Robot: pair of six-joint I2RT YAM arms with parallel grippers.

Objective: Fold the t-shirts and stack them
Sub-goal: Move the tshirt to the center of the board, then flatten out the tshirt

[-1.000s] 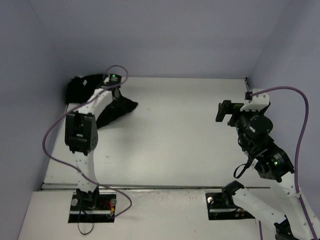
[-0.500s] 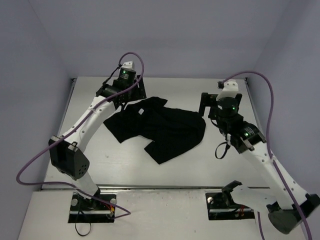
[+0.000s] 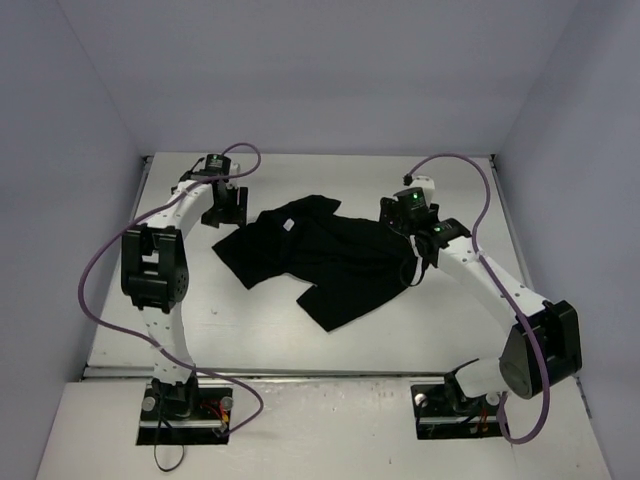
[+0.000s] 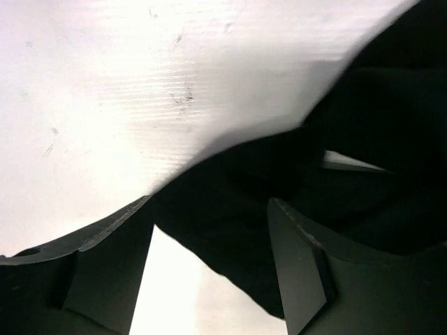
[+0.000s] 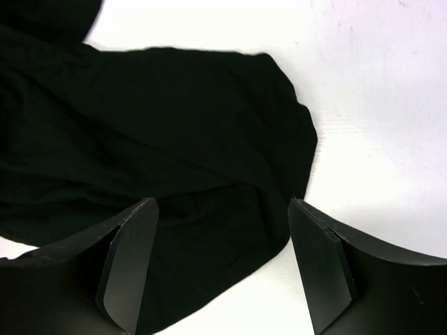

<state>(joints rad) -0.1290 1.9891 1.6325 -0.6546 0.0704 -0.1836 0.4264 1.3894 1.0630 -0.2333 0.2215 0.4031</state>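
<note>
One black t-shirt (image 3: 335,262) lies crumpled and partly spread in the middle of the white table (image 3: 300,335), a small white tag (image 3: 287,224) showing near its collar. My left gripper (image 3: 222,207) sits low at the shirt's far-left edge. In the left wrist view it (image 4: 209,279) is open, with a fold of the t-shirt (image 4: 237,209) reaching between the fingers (image 4: 300,269). My right gripper (image 3: 398,214) hovers over the shirt's right edge. In the right wrist view it (image 5: 223,272) is open, with the t-shirt (image 5: 160,139) under its fingers (image 5: 129,269).
Lilac walls (image 3: 330,70) close in the table at the back and both sides. A raised lip runs along the front edge (image 3: 300,372), with both arm bases (image 3: 185,405) in front of it. Purple cables (image 3: 100,280) loop off each arm.
A second ago the shirt was bunched in the far-left corner with the left gripper on it; now it lies spread mid-table. The left gripper has opened beside it, and the right gripper has come over its right edge.
</note>
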